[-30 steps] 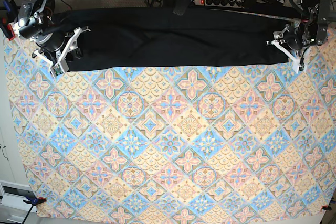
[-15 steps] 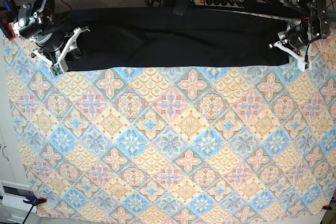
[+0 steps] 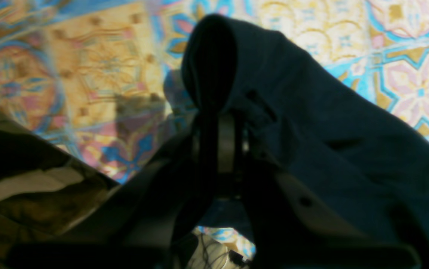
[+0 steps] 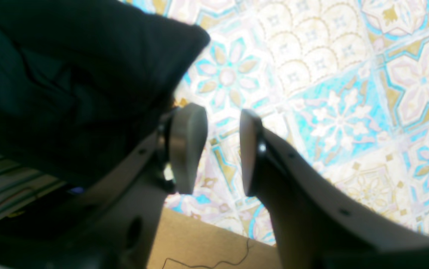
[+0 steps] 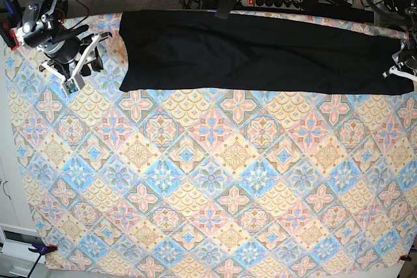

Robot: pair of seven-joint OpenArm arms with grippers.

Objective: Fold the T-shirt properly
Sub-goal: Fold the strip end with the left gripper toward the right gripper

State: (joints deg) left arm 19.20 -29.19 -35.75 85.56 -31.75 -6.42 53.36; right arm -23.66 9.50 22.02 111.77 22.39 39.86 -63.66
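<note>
Left wrist: left claw pinched tight on T-shirt edge, cloth draped over it.

Right wrist: right claw parted w/ nothing held, just beside shirt.

Base: shirt is a long band along counter far edge; judged best to keep tension even, re-grip free end.

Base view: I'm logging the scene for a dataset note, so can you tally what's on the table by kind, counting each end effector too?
Black T-shirt: 1
Patterned tablecloth: 1
End effectors: 2, the right end effector open beside the shirt, the left end effector shut on the shirt's far end
Total: 4
</note>
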